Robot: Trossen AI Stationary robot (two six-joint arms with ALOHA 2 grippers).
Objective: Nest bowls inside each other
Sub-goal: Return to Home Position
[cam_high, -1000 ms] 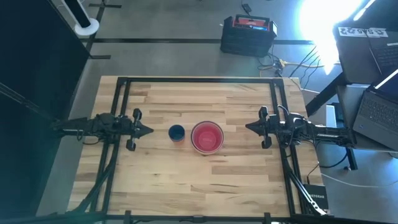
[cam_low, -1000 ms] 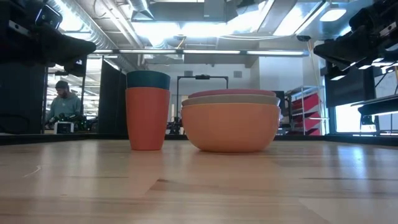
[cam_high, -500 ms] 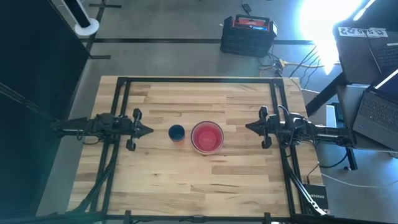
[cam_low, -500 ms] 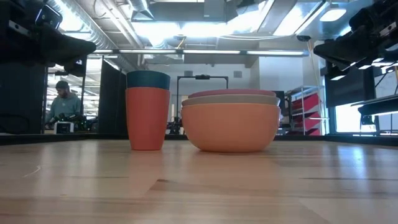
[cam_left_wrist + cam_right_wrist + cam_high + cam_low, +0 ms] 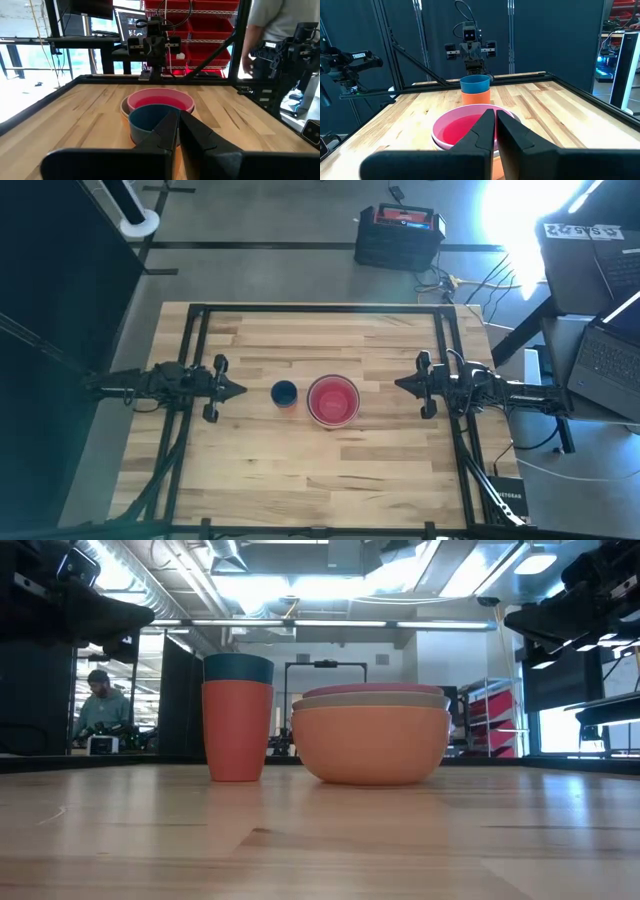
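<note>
While both arms hang at opposite side edges, smooth round plastic bowls (image 5: 333, 400) sit nested at the middle of the wooden surface (image 5: 330, 480), beside stacked cups (image 5: 284, 393); the left gripper (image 5: 242, 390) and right gripper (image 5: 398, 384) have narrow, empty fingers.

The bowls (image 5: 333, 400) stand beside the blue cup (image 5: 284, 393).

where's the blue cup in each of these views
High view: blue cup mid-table, just left of the stack of bowls.
Low view: its top shows above the orange cup, left of the stack.
Left wrist view: centre, nearer than the stack.
Right wrist view: centre, beyond the stack.
Shared landmark: the stack of bowls, red one on top.
</note>
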